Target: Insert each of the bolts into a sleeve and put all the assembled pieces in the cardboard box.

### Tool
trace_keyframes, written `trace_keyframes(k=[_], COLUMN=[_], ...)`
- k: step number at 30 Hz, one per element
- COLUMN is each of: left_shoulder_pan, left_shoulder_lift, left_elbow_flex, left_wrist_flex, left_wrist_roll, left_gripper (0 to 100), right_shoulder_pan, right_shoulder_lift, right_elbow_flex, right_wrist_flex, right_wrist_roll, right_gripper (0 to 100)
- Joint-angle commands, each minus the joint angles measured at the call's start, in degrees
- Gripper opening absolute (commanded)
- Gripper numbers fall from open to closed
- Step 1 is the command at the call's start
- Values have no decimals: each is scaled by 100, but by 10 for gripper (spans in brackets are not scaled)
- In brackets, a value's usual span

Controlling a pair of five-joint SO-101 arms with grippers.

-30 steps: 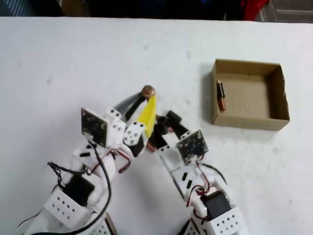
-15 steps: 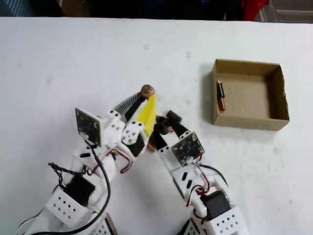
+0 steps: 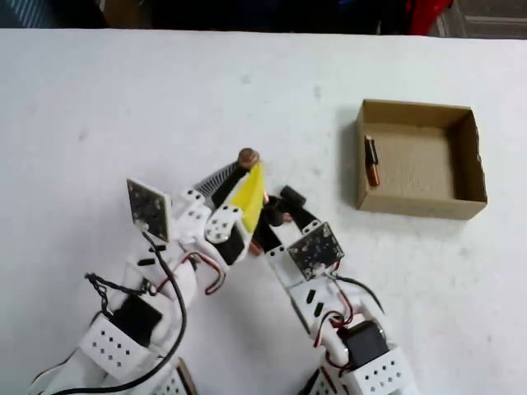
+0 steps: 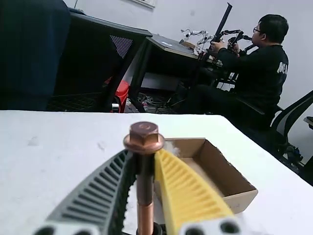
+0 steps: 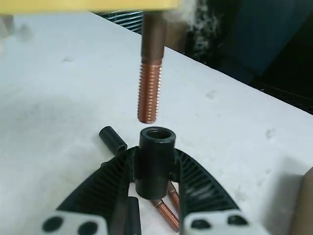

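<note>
We've got a copper bolt [image 5: 150,78] upright just above the black sleeve [image 5: 155,161]; one assembled piece [image 3: 371,160] lies in the cardboard box [image 3: 412,204].

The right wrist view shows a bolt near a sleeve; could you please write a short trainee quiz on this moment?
1. True or false: the threaded tip of the copper-coloured hex-head bolt is inside the black cylindrical sleeve.
2. What lies in the brown cardboard box? A: one copper-and-black assembled piece. B: two loose sleeves. C: a yellow screwdriver.
3. Fill the gap: the left arm's jaws are shut on the ____.

Key: 1 false, the tip hangs just above the sleeve's opening, which the right arm's jaws hold upright. 2 A. 3 bolt.
</note>
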Motion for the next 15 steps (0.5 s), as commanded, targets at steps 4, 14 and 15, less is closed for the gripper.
trace_keyframes(k=[4, 14, 15], left_shoulder_pan=[48, 13, 22], left_shoulder_lift=[-101, -110, -110], left_elbow_flex=[-79, -79, -88], left_wrist_flex=[-211, -220, -220], left_wrist_roll=[281, 299, 299], left_gripper=[20, 20, 20], right_shoulder_pan=[-48, -48, -48], right_shoulder_lift=[-57, -57, -57], right_elbow_flex=[53, 53, 53], right_wrist_flex=[-321, -391, -391], right_wrist_roll=[105, 123, 123], right_gripper=[18, 18, 18])
